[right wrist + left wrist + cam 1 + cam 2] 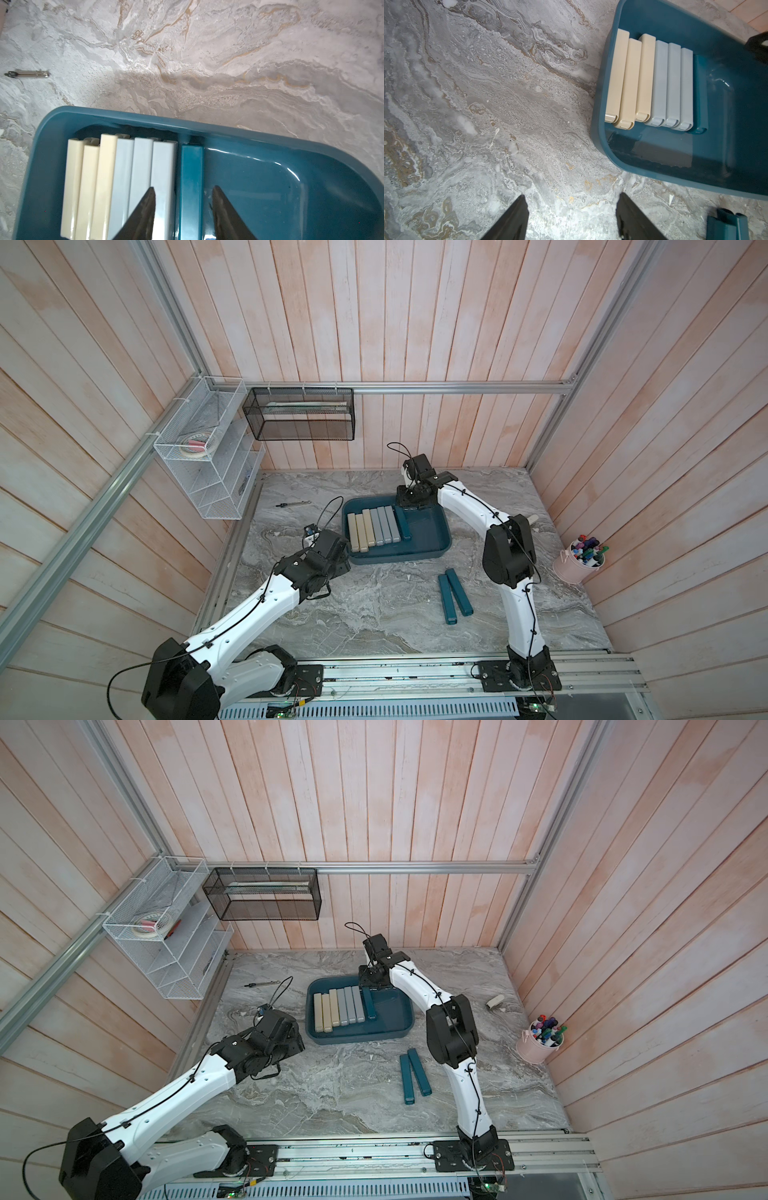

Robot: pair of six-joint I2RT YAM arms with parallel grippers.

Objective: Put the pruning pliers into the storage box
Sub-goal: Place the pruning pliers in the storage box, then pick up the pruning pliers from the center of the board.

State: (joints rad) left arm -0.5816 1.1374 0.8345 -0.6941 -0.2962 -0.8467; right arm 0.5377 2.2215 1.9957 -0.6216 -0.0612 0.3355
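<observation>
well, my right gripper (184, 188) was open astride a teal bar (191, 176), not pressing it; it lay in the storage box (124, 117) beside six pruning pliers (124, 176). my left gripper (572, 195) was open, empty, over the table (488, 104). two teal bars (447, 600) lay outside.

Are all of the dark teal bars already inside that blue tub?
No, two dark teal bars lie on the table outside the storage box; only one dark teal bar sits inside it.
</observation>
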